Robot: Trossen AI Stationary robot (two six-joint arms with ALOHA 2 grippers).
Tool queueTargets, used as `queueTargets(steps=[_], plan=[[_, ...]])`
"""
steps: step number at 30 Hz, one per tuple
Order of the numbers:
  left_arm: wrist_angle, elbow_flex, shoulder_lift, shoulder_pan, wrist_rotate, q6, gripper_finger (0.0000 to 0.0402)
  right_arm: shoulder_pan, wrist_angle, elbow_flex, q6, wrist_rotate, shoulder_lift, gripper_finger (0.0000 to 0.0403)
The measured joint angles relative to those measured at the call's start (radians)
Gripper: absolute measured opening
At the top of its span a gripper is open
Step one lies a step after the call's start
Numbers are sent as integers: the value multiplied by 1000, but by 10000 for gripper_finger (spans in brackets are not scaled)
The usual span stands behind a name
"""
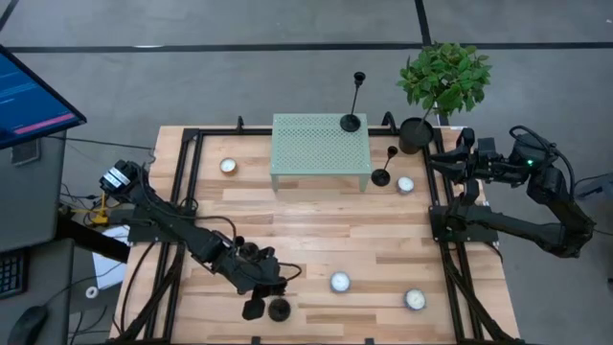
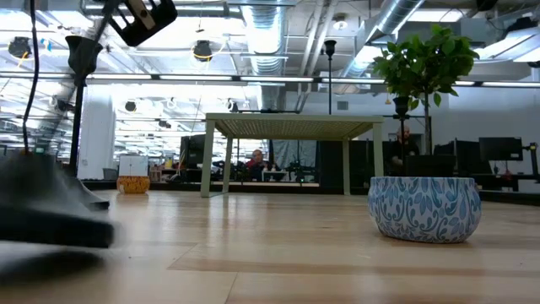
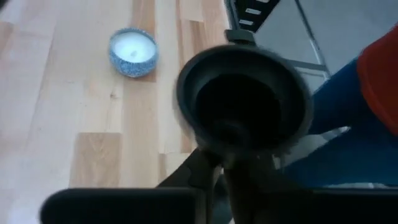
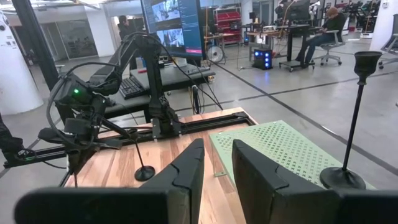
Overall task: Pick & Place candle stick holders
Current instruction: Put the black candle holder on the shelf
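One candle stick holder is up in the air near the table's front edge, left of centre. My left gripper (image 1: pixel 268 286) holds it. In the left wrist view its fingers (image 3: pixel 205 171) are shut on the stem just under a black cup top (image 3: pixel 242 102). A tall candle stick holder (image 1: pixel 351 123) stands on the green perforated stand (image 1: pixel 316 149), and a short one (image 1: pixel 381 177) is on the table to its right. My right gripper (image 4: pixel 217 158) waits at the back right, open by a narrow gap and holding nothing.
A potted plant (image 1: pixel 416 134) stands at the back right. Several small blue-patterned candles dot the table (image 1: pixel 340 282), one close to the low camera (image 2: pixel 424 207). Black frame rails (image 1: pixel 450 278) run along both sides. A person's clothing (image 3: pixel 367 112) shows past the front edge.
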State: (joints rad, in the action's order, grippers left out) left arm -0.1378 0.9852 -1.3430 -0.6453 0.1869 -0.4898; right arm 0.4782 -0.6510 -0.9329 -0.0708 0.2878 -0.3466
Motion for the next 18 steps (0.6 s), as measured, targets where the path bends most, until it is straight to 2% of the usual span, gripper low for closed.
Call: queueTargets(steps=[3, 7, 12, 18], plan=[[15, 0, 0, -1, 10, -1, 15, 0, 0, 0, 0, 0, 0, 76], [41, 0, 6, 0, 71, -1, 25, 0, 0, 0, 0, 0, 0, 76], [90, 1, 63, 30, 152, 9, 15, 0, 0, 0, 0, 0, 0, 76], [186, 2, 175, 103, 313, 28, 19, 0, 0, 0, 0, -1, 0, 76]])
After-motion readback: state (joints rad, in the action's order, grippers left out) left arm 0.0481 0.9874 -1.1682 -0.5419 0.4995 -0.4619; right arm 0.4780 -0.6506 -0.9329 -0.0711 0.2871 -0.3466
